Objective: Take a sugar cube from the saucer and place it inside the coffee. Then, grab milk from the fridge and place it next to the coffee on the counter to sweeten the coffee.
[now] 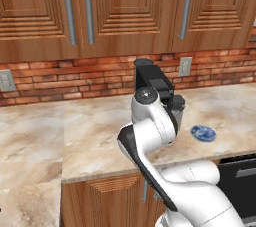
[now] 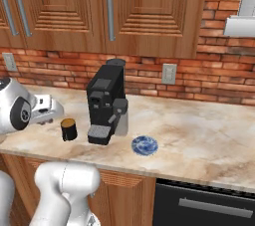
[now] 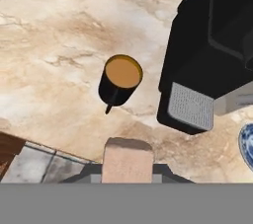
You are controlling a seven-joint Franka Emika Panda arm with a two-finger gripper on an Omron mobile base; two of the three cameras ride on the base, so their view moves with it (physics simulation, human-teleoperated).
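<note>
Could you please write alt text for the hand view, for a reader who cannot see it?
Seen from above, a pale brown sugar cube is held at the bottom edge of the picture, short of a black cup of coffee standing on the beige marbled counter. A black coffee machine stands to the right, with the rim of a blue patterned saucer at the right edge.
</note>
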